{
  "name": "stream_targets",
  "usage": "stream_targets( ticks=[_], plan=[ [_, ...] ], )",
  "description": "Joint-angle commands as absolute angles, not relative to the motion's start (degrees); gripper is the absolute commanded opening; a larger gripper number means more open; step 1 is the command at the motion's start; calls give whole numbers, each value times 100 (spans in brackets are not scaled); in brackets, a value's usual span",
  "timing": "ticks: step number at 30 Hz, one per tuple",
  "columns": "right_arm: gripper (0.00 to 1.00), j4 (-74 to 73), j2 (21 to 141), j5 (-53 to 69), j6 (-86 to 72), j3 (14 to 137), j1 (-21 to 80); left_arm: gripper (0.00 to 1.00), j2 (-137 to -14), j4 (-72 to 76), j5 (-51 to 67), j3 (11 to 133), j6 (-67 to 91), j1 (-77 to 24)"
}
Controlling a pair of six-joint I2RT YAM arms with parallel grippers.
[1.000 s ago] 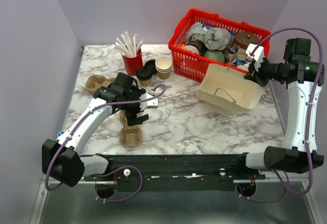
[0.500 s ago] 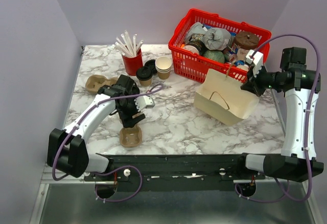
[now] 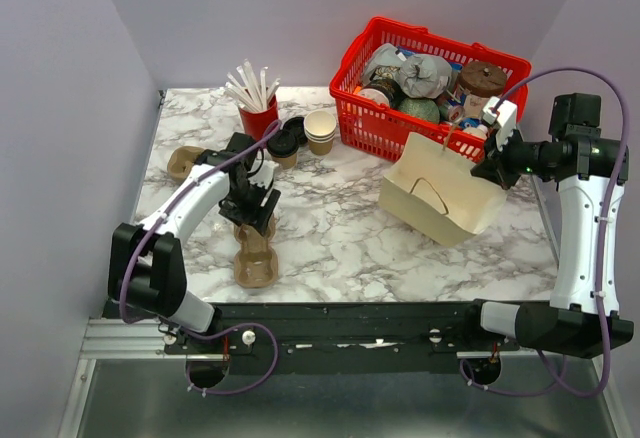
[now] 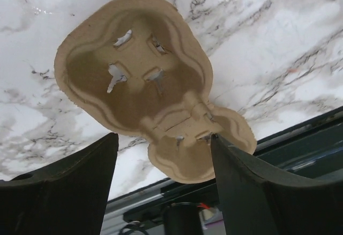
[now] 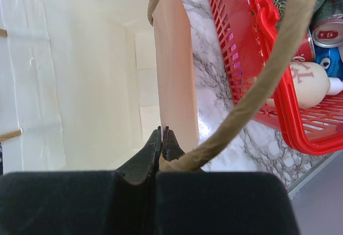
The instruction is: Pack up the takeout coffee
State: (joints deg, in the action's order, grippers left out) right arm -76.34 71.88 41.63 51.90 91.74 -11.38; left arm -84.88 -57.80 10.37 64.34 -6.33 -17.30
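Observation:
The brown kraft takeout cup (image 3: pixel 284 158) stands at the back left of the table with a black lid on it, apart from both grippers. My left gripper (image 3: pixel 250 216) is open and empty, hovering over the far end of a brown pulp cup carrier (image 3: pixel 256 266). In the left wrist view the carrier (image 4: pixel 134 79) lies below the open gripper (image 4: pixel 163 144). My right gripper (image 3: pixel 493 165) is shut on the rim of the cream paper bag (image 3: pixel 440 198), which is tilted with its mouth open. In the right wrist view the gripper (image 5: pixel 162 138) pinches the bag's edge (image 5: pixel 171 74) by its twine handle (image 5: pixel 257 90).
A red cup of white straws (image 3: pixel 258 118), a loose black lid (image 3: pixel 296 126) and a stack of cream cups (image 3: pixel 320 131) stand at the back left. A second pulp carrier (image 3: pixel 185 163) lies at the left. A full red basket (image 3: pixel 430 83) stands behind the bag.
My left gripper has moved left and down over the carrier. The right gripper shifted the bag slightly toward the front, then held it still.

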Motion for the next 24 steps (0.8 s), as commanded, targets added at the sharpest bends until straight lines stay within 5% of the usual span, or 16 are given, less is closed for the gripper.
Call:
stream_targets(
  ticks=[1, 8, 24],
  plan=[
    [0, -7506, 7145, 4298, 5124, 9149, -1108, 76, -8745, -5933, 870, 6724, 378, -1644],
    [1, -7497, 7207, 4289, 5124, 9264, -1090, 59, -9035, -6117, 1002, 6785, 896, -1626],
    [0, -7453, 7321, 4263, 5186, 9185, -1081, 56, -9456, -6021, 1133, 6512, 1169, -1591]
  ],
)
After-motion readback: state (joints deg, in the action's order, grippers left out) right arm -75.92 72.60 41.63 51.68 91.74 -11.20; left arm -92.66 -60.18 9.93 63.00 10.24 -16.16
